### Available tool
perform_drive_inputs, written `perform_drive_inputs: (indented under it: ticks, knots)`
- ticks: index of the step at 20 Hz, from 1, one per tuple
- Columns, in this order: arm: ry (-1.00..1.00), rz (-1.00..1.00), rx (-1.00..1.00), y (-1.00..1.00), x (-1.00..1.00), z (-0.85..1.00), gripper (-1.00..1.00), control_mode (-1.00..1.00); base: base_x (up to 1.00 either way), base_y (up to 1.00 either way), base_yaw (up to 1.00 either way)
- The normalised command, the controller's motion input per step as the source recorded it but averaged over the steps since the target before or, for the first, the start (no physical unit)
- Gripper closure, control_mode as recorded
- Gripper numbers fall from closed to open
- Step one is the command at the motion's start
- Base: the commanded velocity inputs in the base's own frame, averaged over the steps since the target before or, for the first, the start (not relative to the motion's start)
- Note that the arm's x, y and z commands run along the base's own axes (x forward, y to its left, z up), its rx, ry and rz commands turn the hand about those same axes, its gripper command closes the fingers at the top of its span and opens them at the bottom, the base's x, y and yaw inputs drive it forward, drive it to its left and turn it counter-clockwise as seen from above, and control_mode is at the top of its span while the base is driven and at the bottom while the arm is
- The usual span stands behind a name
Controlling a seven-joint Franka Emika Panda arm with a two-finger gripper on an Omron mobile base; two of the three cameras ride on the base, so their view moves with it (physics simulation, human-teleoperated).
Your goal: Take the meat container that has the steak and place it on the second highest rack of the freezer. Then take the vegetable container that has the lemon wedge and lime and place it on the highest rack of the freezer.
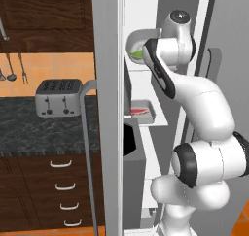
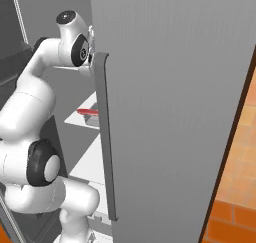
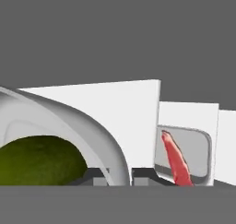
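Observation:
The vegetable container [image 1: 134,46] is a white bowl with a green lime [image 3: 39,158] inside, held at the freezer's upper rack [image 1: 141,68]. My gripper [image 3: 120,178] is shut on the bowl's rim [image 3: 110,144], one fingertip on each side of the wall. Whether the bowl rests on the rack I cannot tell. One rack lower sits the meat container [image 1: 142,111] with the red steak [image 3: 176,161], and it appears again as the meat container [image 2: 89,114] past the door edge in the right base view.
A closed door [image 2: 170,112] with its long handle [image 2: 104,137] stands close on my right. The open freezer door [image 1: 107,109] borders my left. A toaster [image 1: 58,98] sits on the dark counter [image 1: 44,130] above drawers [image 1: 65,191].

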Motion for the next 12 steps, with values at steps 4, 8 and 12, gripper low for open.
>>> perform_drive_inputs:
  ticks: [4, 8, 12]
  knots:
    - [0.02, 0.00, 0.00, 0.00, 0.85, -0.14, 1.00, -1.00, 0.00, 0.00, 0.00]
    - [0.01, 0.00, 0.02, 0.00, 0.82, -0.05, 1.00, -1.00, 0.00, 0.00, 0.00]
    - [0.03, 0.00, 0.00, 0.00, 0.50, -0.28, 1.00, -1.00, 0.00, 0.00, 0.00]
